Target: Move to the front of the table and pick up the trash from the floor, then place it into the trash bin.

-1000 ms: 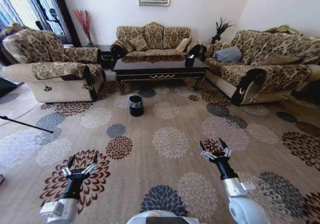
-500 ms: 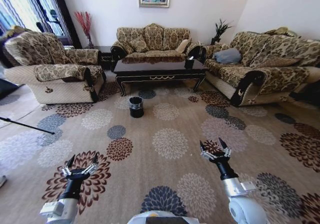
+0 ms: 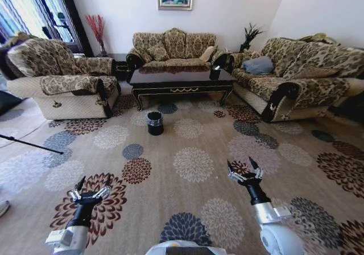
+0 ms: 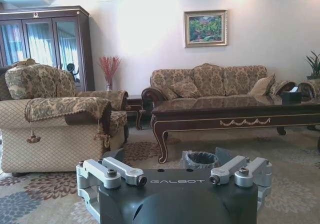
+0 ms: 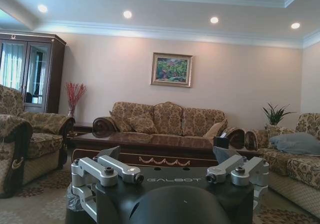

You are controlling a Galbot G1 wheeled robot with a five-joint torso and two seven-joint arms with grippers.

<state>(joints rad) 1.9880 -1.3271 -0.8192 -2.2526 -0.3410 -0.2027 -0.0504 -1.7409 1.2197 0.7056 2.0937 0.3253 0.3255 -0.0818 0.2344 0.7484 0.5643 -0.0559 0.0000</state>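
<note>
The dark wooden table (image 3: 181,77) with the gold swirl on its front sits in the upper middle of the head view, in front of a flowery sofa (image 3: 173,45). The small black trash bin (image 3: 154,122) with its clear bag stands on the flowery carpet (image 3: 193,152), just in front of the table's left end and a little apart from it. In the left wrist view the bin (image 4: 201,159) peeks up just over the gripper body, with the table (image 4: 235,116) right behind it.

The left gripper (image 3: 90,189) hangs low in the lower left of the head view, above a brown flower on the carpet. Its fingers are spread wide and hold nothing. The right gripper (image 3: 244,172) is in the lower right, a bit higher in the picture, and its fingers are spread apart too, with nothing between them.

A big armchair (image 3: 60,78) sits in the upper left. A long sofa (image 3: 296,75) with a blue pillow (image 3: 259,65) is in the upper right.

No trash can be made out on the carpet from here.
</note>
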